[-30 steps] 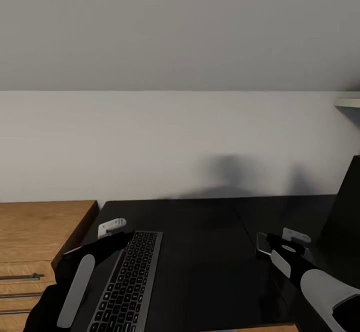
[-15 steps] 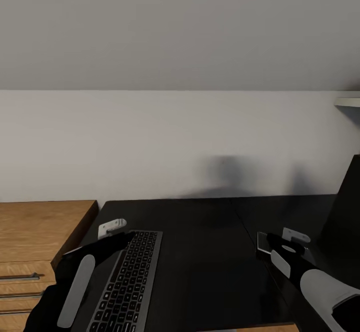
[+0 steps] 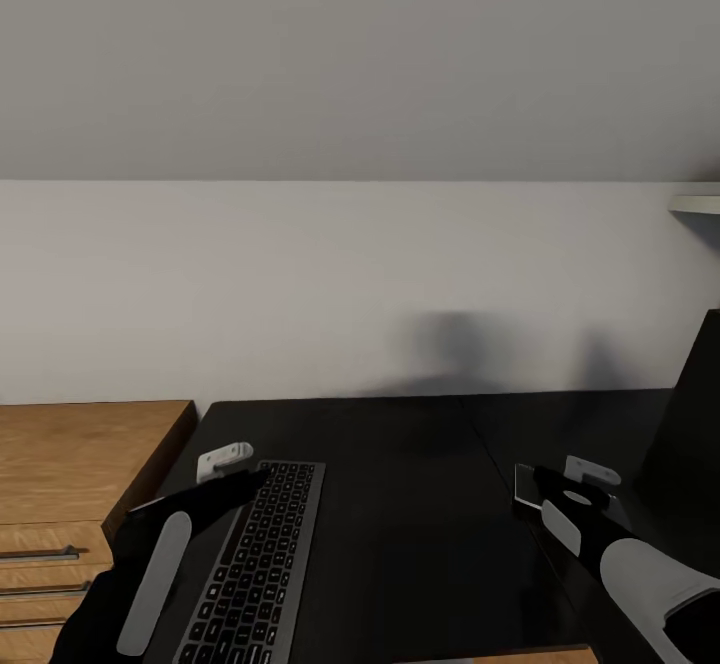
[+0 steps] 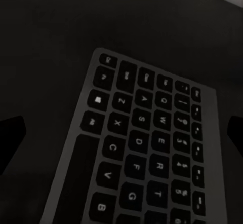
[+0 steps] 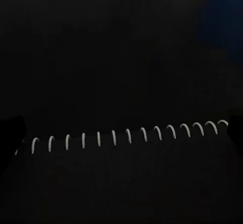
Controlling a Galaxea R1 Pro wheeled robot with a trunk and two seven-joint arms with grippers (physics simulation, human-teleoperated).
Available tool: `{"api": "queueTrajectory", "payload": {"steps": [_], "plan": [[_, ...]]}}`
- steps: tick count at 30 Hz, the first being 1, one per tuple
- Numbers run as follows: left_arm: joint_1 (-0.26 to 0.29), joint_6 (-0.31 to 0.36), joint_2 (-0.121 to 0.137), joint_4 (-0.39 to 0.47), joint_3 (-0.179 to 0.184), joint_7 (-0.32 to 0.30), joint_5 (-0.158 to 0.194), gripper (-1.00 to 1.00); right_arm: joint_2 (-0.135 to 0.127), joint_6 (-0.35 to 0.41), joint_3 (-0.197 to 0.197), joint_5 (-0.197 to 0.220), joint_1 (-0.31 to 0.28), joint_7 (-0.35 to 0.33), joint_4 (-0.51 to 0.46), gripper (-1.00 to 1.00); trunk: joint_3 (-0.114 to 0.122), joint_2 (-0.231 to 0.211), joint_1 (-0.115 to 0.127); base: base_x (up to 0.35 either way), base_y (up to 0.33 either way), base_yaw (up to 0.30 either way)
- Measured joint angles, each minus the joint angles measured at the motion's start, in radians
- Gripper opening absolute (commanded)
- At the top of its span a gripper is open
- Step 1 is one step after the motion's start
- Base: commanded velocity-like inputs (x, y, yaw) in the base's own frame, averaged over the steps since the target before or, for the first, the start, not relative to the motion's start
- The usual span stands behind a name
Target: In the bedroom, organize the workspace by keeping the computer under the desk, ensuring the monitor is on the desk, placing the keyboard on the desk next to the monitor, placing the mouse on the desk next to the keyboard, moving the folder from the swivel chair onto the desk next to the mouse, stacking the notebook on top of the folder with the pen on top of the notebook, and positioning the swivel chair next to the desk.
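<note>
The black keyboard (image 3: 258, 564) lies on the black desk (image 3: 400, 504) at its left end. My left gripper (image 3: 245, 466) hovers over the keyboard's far left corner. In the left wrist view its dark fingertips (image 4: 11, 133) stand wide apart with the keyboard's keys (image 4: 147, 148) between them, so it is open. My right gripper (image 3: 558, 479) is open over the desk's right part, beside the monitor (image 3: 695, 414). The right wrist view looks at a black notebook, whose white spiral binding (image 5: 126, 135) runs between the open fingertips. Nothing is held.
A light wooden drawer unit (image 3: 80, 464) stands against the desk's left end. A white wall rises behind the desk, and a white shelf edge (image 3: 700, 204) juts in at the upper right. A dim blue patch (image 5: 223, 21) lies beyond the notebook.
My left arm has drifted very slightly over the keyboard. The right arm and the things on the desk have stayed put.
</note>
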State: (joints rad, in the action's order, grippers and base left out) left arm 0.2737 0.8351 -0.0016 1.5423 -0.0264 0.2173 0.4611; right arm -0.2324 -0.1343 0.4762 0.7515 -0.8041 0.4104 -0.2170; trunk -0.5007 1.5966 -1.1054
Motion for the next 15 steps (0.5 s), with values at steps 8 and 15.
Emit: {"api": "queueTrajectory", "payload": {"steps": [8, 15], "plan": [[0.0, 0.0, 0.0, -0.003, -0.001, 0.0, 0.0, 1.0, 0.0, 0.028, 0.0, -0.001, -0.002, 0.0, -0.011, 1.0, 0.0, 0.0, 0.0, -0.117, 0.116, 0.0], [0.0, 0.0, 0.0, -0.003, -0.001, 0.0, -0.001, 1.0, 0.001, 0.007, 0.002, 0.0, 0.0, -0.002, -0.001, 1.0, 0.0, 0.0, 0.0, -0.019, 0.019, 0.0]]}}
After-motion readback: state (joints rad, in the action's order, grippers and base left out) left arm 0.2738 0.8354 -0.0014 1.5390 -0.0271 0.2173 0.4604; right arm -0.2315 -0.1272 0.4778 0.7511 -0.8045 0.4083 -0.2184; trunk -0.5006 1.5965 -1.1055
